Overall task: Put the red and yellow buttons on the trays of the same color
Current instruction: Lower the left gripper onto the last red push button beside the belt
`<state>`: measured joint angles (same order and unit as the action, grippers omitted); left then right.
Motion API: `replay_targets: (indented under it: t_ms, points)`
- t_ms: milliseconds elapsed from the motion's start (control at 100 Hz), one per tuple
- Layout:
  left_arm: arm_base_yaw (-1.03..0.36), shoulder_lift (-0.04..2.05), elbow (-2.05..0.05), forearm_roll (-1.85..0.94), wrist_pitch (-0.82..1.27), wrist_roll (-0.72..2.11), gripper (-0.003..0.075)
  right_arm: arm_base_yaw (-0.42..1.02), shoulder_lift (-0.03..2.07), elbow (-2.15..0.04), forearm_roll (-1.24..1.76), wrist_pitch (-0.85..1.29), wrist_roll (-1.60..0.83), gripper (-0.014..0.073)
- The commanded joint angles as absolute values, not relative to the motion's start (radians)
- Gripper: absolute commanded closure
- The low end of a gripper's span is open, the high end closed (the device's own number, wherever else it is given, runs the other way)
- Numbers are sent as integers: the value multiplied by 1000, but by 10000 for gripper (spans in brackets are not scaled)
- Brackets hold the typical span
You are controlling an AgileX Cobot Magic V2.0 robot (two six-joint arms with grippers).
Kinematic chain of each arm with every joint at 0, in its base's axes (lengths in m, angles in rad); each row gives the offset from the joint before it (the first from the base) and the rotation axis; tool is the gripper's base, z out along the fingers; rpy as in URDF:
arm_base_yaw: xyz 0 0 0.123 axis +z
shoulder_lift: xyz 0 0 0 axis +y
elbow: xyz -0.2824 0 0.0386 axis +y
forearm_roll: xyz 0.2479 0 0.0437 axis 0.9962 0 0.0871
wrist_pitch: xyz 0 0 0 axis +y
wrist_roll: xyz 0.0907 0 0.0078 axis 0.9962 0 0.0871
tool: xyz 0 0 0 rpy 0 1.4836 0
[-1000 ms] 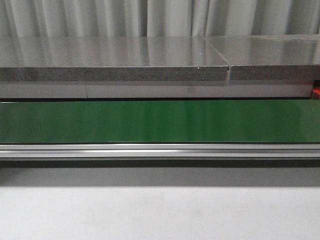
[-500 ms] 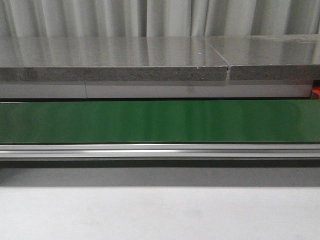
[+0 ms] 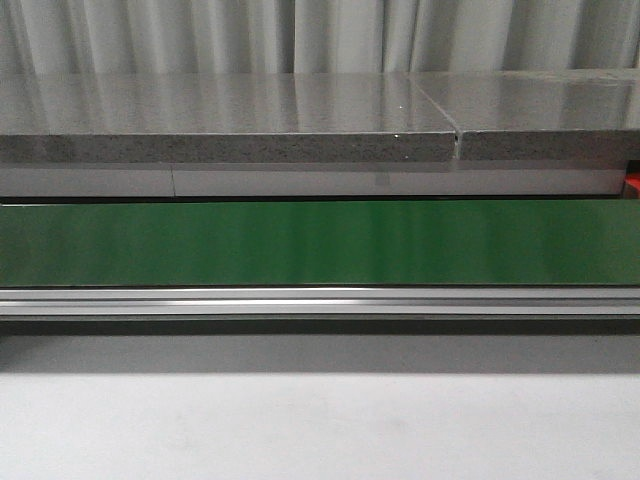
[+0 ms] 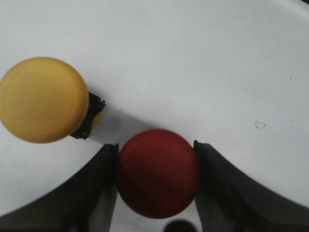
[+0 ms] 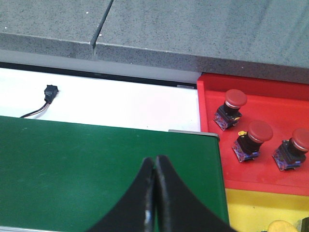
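Observation:
In the left wrist view my left gripper [image 4: 155,159] is closing on a red button [image 4: 157,173], one black finger at each side of its round cap. A yellow button [image 4: 42,99] with a black base lies on the white surface just beside it, apart from the fingers. In the right wrist view my right gripper [image 5: 155,165] is shut with nothing in it, over the green belt [image 5: 72,169]. Beyond the belt's end sits the red tray [image 5: 270,179] with three red buttons [image 5: 233,104] on it. Next to it shows a strip of the yellow tray [image 5: 251,208]. Neither gripper shows in the front view.
The green belt [image 3: 320,243] runs across the front view, with a metal rail [image 3: 320,300] in front and a grey stone ledge [image 3: 230,120] behind. A small black connector with a wire [image 5: 48,94] lies on the white strip past the belt.

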<state>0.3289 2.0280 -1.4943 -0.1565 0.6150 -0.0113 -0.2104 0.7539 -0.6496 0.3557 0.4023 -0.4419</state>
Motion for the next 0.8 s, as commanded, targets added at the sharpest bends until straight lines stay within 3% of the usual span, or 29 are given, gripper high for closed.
replay_targets:
  t_ms: [0,190,790]
  points:
    - [330,1971,-1526,-183,605,-23,574,-210,748,-674,370,330,-454,662]
    - [330,1911,-1526,-210,616,-23,740,-210,748,-674,370,330,-454,662]
    - [232,1557,-1491,-198,788,86,739,-210,748,-674,370,330,-454,662]
